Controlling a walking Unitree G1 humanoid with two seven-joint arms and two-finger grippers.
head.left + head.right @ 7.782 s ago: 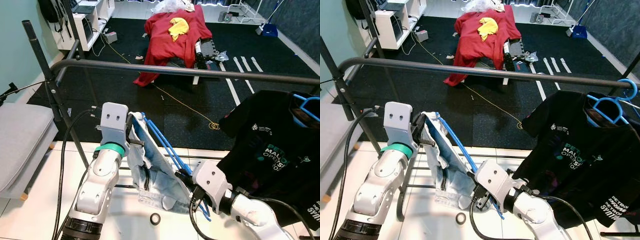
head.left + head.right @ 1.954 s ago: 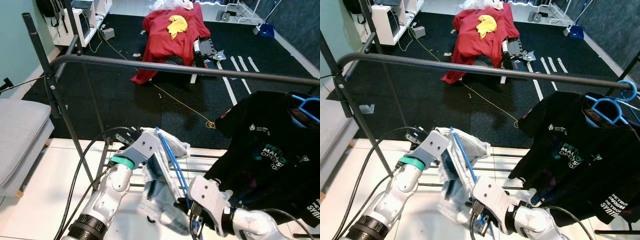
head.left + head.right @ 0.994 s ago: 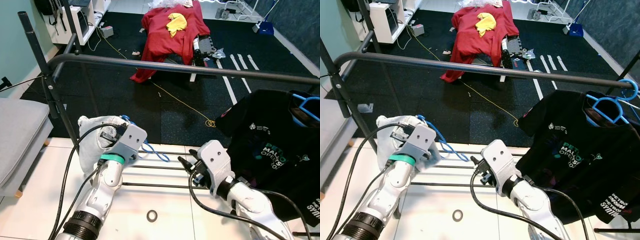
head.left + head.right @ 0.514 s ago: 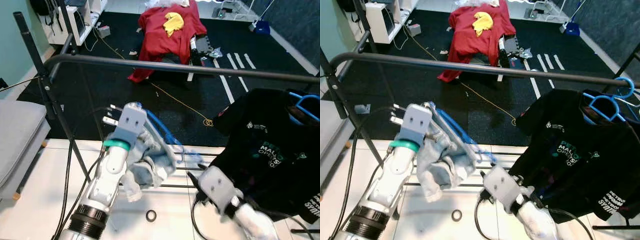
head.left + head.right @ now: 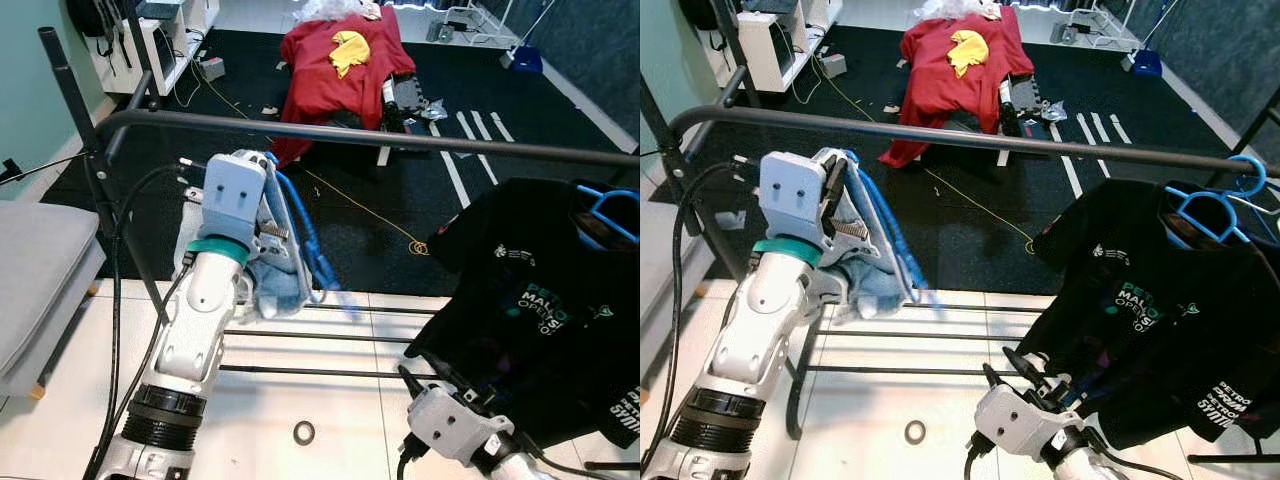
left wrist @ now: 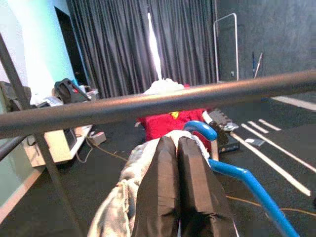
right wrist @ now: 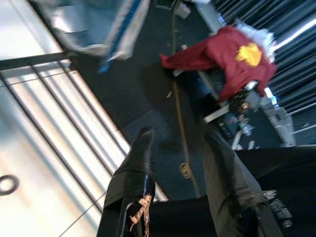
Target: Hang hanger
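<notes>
1. The left gripper (image 5: 268, 205) sits left of centre in the left eye view, just under the rail (image 5: 400, 138). Its two fingers are pressed together on the blue hanger (image 5: 300, 235) and the pale garment (image 5: 275, 285) draped on it.
2. In the left wrist view the hook (image 6: 200, 129) lies just below the rail, not yet over it. My judgement: the step in hand is lifting the hook above the bar, then lowering it on.
3. To do it well, raise the hanger until the hook clears the rail's top, keep the hook's opening facing the bar, and let go only once the hook bears the weight.
4. Aim for the bare stretch of rail at centre frame, well apart from the black shirt (image 5: 540, 300) at the right.
5. The right gripper (image 5: 1025, 372) hangs low at bottom right, fingers spread and holding nothing; keep it clear of the swinging garment.
</notes>
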